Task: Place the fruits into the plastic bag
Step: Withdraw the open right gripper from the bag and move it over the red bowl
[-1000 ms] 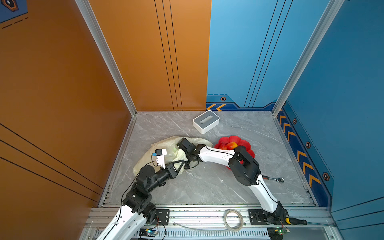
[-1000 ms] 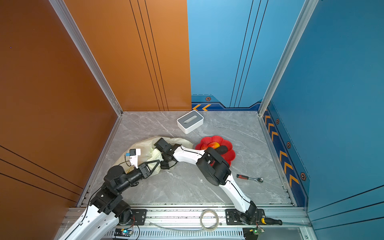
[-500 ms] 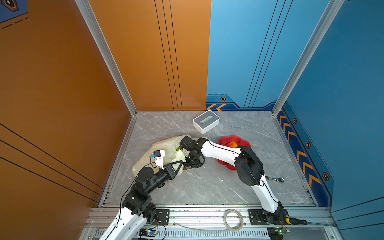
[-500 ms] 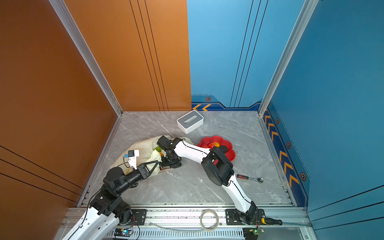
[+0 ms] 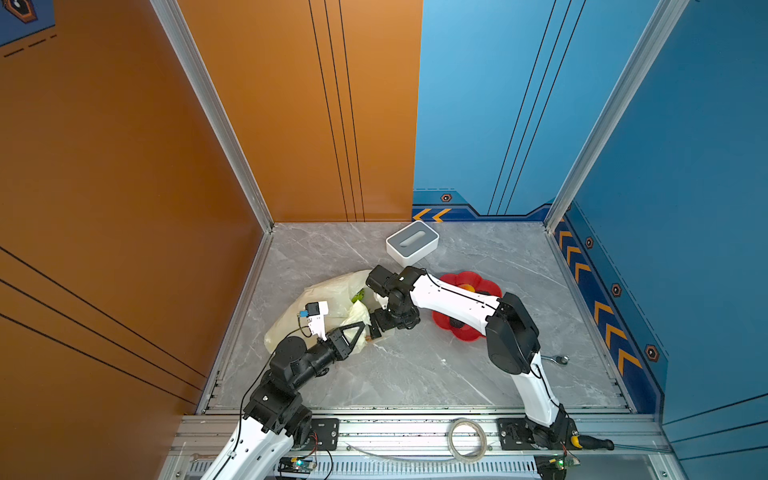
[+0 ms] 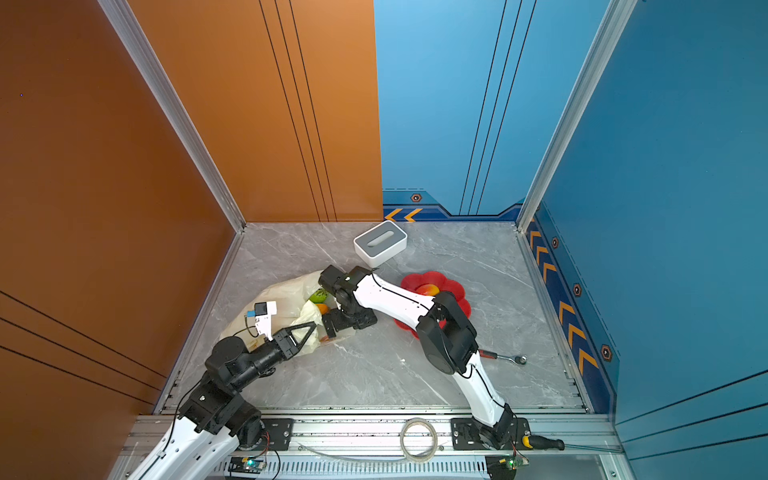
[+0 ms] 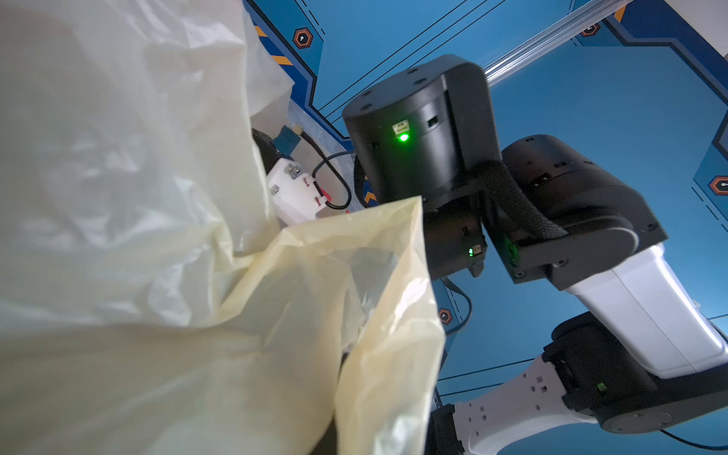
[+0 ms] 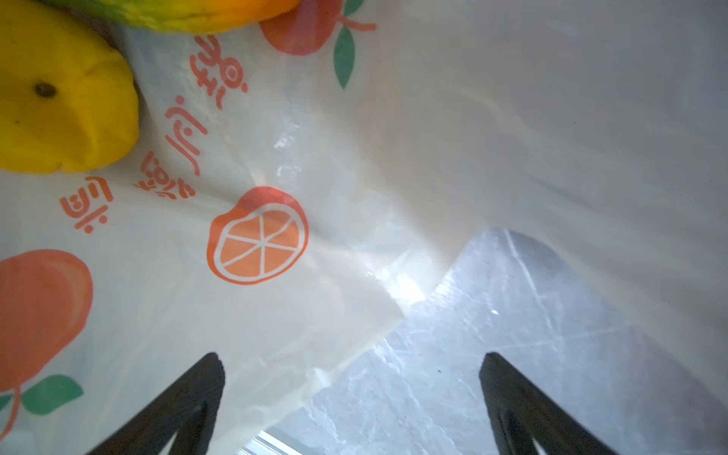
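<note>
The cream plastic bag (image 5: 320, 297) (image 6: 282, 297) lies at the left of the floor, its mouth facing right. My left gripper (image 5: 363, 327) (image 6: 316, 325) is shut on the bag's mouth edge and holds it up; in the left wrist view the bag (image 7: 157, 236) hides the jaws. My right gripper (image 5: 376, 326) (image 8: 350, 366) is open and empty at the mouth, over bag film and bare floor. Fruits in the bag: a green one (image 5: 358, 296) (image 6: 319, 296), a yellow one (image 8: 59, 102), a mango (image 8: 177, 15). Another mango (image 5: 468, 286) and a dark avocado (image 5: 457, 322) sit in the red dish (image 5: 484, 286).
A white-and-grey box (image 5: 412, 243) stands behind the bag and dish. A ratchet wrench (image 5: 557, 359) lies on the floor at the right. A tape roll (image 5: 467, 444) rests on the front rail. Walls close in on the left, back and right.
My right gripper has drawn back from inside the bag to its mouth and turned downward, still open. The left gripper keeps its hold in the same place.
</note>
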